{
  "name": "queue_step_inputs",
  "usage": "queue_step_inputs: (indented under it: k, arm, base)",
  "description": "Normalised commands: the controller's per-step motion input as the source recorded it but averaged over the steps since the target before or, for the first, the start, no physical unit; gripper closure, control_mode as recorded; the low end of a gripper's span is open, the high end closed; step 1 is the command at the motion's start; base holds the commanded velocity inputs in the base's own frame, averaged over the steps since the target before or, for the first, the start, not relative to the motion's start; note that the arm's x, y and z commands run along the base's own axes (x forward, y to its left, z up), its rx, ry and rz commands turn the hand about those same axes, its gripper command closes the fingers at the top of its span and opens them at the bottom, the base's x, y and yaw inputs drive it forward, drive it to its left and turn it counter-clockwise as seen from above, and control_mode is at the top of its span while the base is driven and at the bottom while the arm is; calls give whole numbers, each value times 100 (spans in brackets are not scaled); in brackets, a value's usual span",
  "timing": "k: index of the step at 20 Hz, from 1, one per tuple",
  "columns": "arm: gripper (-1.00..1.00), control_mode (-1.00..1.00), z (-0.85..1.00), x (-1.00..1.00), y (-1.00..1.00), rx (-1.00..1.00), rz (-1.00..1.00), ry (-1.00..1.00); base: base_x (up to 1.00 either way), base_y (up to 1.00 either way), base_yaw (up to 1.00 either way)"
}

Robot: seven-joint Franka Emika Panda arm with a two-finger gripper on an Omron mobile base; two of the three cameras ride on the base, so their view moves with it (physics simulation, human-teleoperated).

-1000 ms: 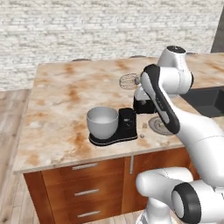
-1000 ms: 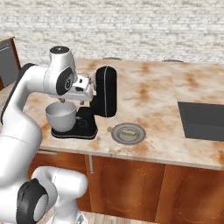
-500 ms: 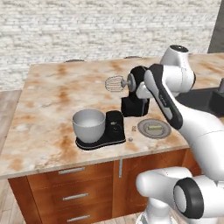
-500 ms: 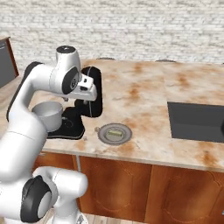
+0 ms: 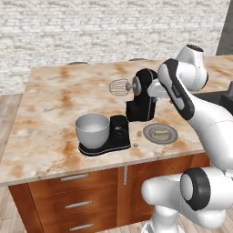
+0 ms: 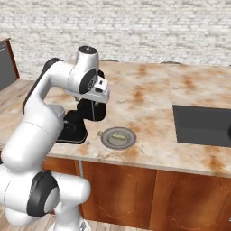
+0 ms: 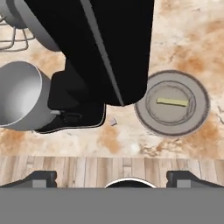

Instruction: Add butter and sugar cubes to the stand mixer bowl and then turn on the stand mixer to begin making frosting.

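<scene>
The deep silver-grey metal bowl [image 5: 92, 129] sits on the flat base of the glossy black stand mixer [image 5: 139, 101], at nine o'clock from its neck, on the marbled tan worktop [image 5: 50, 100]. The end effector [image 7: 111, 178] hovers open and empty beside the mixer. A flat round grey plate [image 7: 172, 103] carrying a yellow butter stick [image 7: 172, 102] lies at three o'clock of the mixer.

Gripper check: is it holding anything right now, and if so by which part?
Nothing is held. The gripper is open beside the stand mixer; the butter lies on the grey plate.
</scene>
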Motion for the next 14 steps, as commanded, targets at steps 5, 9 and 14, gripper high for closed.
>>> queue_step_inputs:
  k: [5,9,14]
  arm:
    - [-100,-100,-17,-6,-52,18,1,-2]
    - [-100,-100,-42,-1,-45,3,3,-2]
    - [-100,-100,-32,0,-59,0,25,-3]
  base:
    - [0,0,0]
    - [0,0,0]
    - [0,0,0]
